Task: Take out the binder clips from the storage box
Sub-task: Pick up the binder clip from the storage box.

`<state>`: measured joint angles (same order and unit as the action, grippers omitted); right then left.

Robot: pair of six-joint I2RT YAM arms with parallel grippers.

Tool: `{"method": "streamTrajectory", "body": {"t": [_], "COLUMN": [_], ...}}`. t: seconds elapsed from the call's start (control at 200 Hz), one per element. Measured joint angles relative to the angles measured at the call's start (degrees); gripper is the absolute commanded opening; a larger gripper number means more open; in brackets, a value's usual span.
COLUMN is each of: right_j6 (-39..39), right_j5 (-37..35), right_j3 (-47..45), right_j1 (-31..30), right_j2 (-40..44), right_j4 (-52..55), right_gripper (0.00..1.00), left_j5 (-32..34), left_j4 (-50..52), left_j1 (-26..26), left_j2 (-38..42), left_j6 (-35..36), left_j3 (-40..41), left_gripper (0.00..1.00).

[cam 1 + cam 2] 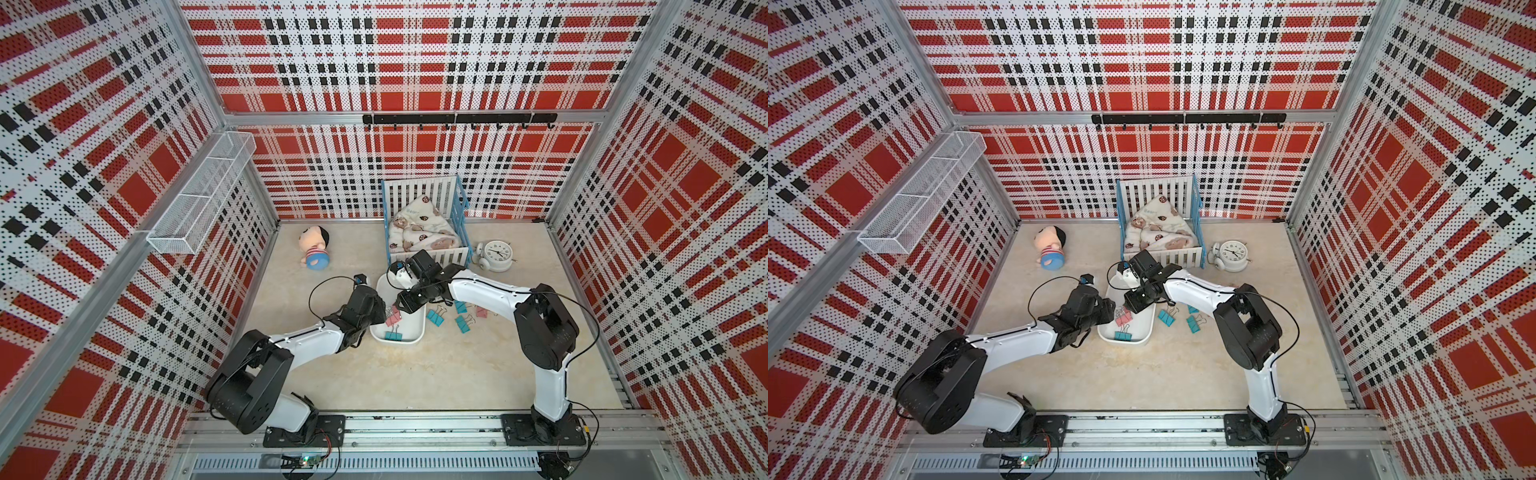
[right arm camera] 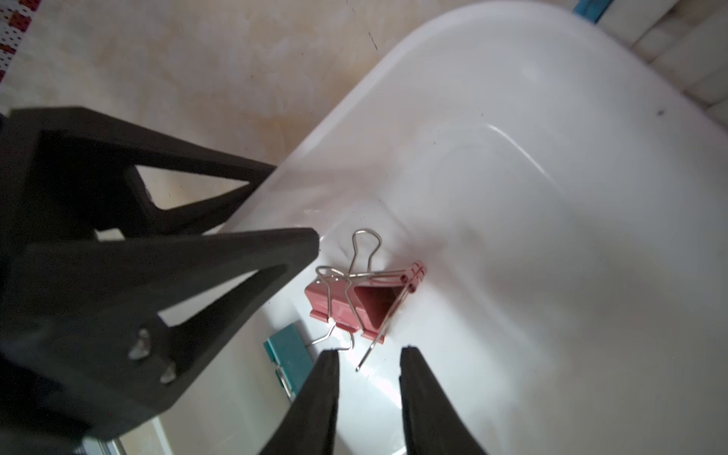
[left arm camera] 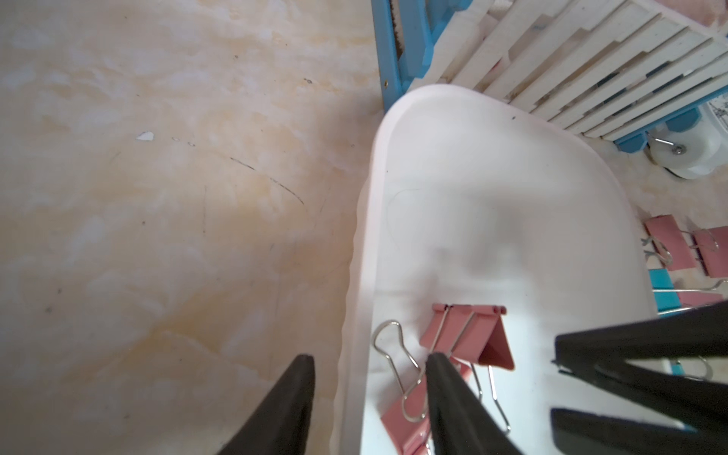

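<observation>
Three plaid walls (image 1: 415, 62), beige tabletop (image 1: 415, 374); left end effector (image 3: 370, 357) straddling storage box (image 3: 453, 157) wall, right end effector (image 2: 369, 350) released.

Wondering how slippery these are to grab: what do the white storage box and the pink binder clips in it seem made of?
The storage box: probably moulded plastic, glossy; soft highlights on smooth rounded walls.
The pink binder clips: likely painted sheet metal, matte; thin folded body, bare silvery wire handles.

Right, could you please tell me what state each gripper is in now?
Left gripper: part open, astride the storage box wall.
Right gripper: open, empty, above a pink binder clip.
</observation>
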<state>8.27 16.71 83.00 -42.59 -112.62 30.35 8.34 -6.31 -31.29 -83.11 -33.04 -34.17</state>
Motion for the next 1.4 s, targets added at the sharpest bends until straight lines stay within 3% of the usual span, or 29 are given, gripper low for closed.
{"method": "streamTrajectory", "body": {"t": [0.526,1.007,1.403], "right_j6": [1.4,2.6,0.5], "right_j5": [0.4,-2.2,-6.4], "right_j3": [-2.8,-0.3,5.3], "right_j1": [-1.6,-1.8,-1.5], "right_j2": [-1.3,-2.5,-2.1], "right_j4": [0.0,0.2,3.8], "right_gripper": [0.32,0.02,0.0], "left_j5": [0.1,0.1,0.1], "left_j4": [0.0,-0.1,-0.1], "left_j1": [0.0,0.0,0.0], "left_j2": [0.3,0.3,0.8], "left_j6": [-0.1,-0.1,-0.1], "left_j3": [0.5,0.8,1.6], "left_gripper": [0.53,0.53,0.53]}}
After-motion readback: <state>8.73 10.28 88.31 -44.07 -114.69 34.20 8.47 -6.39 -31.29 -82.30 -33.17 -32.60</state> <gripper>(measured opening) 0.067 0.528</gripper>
